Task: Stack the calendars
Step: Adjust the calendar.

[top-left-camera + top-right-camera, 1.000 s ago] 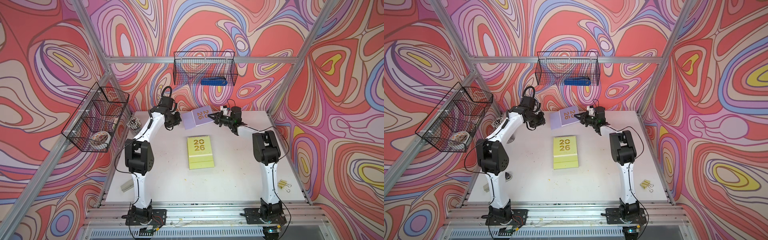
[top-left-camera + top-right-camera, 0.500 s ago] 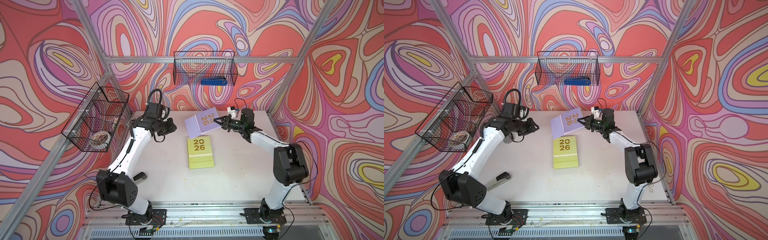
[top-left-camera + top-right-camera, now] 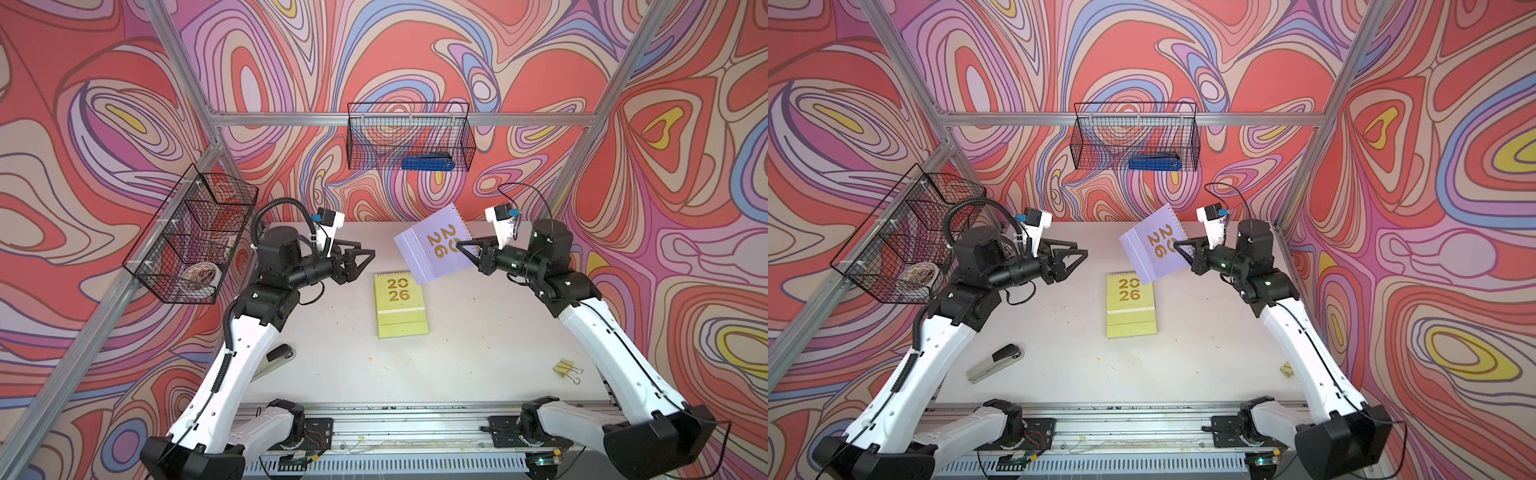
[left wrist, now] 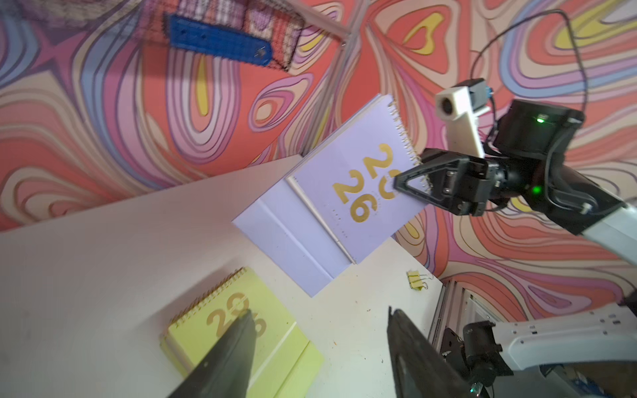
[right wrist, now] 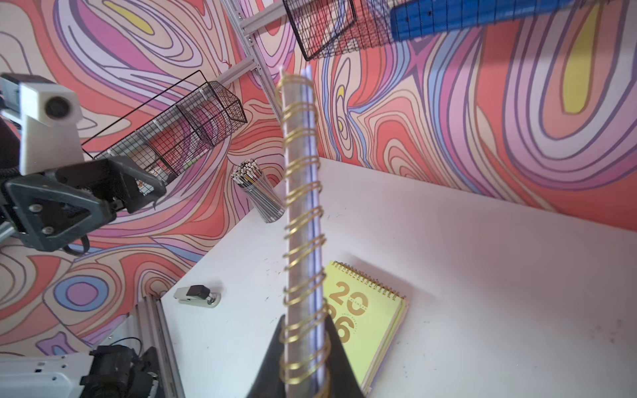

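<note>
L end effector (image 3: 365, 261) now open & backed off lilac calendar (image 3: 419, 249); R end effector (image 3: 459, 246) still clamps it, airborne.

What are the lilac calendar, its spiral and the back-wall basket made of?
The lilac calendar: matte card or stiff paper, likely; flat though held by one edge, fold lines show. The spiral: gold-tone metal wire by its shine, possibly coated. The back-wall basket: black coated steel wire, probably; thin welded grid.

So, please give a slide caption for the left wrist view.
Right end effector holds a lilac calendar by its spiral edge, airborne; a yellow-green calendar lies on the table.
</note>
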Action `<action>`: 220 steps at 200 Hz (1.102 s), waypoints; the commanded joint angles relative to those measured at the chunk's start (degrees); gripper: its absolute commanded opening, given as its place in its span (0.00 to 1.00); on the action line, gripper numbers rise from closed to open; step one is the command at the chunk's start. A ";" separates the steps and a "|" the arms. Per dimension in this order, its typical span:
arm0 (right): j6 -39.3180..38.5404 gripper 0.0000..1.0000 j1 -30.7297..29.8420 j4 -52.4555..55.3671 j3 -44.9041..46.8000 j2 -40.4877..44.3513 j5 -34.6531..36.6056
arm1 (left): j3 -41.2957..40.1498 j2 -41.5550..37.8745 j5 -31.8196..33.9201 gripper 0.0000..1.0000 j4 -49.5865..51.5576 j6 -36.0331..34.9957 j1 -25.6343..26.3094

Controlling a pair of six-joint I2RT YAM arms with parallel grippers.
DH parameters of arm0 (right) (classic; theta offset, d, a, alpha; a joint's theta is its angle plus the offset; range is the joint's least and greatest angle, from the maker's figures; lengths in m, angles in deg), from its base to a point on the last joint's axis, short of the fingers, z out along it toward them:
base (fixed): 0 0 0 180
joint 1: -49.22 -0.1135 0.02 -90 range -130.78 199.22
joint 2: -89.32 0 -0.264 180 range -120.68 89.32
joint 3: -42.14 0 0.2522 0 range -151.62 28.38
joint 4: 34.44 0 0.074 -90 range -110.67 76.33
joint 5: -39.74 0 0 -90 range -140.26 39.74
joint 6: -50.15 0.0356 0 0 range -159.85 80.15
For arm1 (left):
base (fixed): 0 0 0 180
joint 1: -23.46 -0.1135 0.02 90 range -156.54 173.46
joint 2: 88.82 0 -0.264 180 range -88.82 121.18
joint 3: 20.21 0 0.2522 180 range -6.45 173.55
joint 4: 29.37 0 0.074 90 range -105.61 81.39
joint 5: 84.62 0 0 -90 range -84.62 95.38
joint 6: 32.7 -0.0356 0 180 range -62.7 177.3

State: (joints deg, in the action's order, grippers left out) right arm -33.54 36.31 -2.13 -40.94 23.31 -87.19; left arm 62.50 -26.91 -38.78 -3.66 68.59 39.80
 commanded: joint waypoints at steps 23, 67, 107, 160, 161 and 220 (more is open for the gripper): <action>-18.96 0.00 -1.70 3.42 0.50 6.05 3.86 | 9.26 3.43 -8.80 0.65 0.34 -17.85 7.08; -30.30 0.00 -4.22 4.80 1.99 10.55 4.86 | 13.49 6.43 -1.05 0.64 6.17 -30.36 14.26; -36.03 0.00 -5.24 6.37 3.19 12.61 2.72 | 16.37 9.55 1.78 0.65 9.31 -36.42 16.97; -39.90 0.00 -6.06 6.24 4.48 14.34 0.22 | 20.90 14.73 -0.08 0.65 10.15 -36.99 17.36; -39.93 0.00 -6.02 6.20 4.55 14.29 0.16 | 21.06 14.91 -0.11 0.65 10.22 -37.01 17.38; -41.20 0.00 -6.25 5.63 5.07 13.99 0.19 | 24.64 19.85 0.19 0.55 14.05 -39.83 20.93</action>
State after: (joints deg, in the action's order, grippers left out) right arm -73.72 30.39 6.72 -36.15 36.68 -85.81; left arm 85.23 -8.23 -38.04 7.35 31.50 59.49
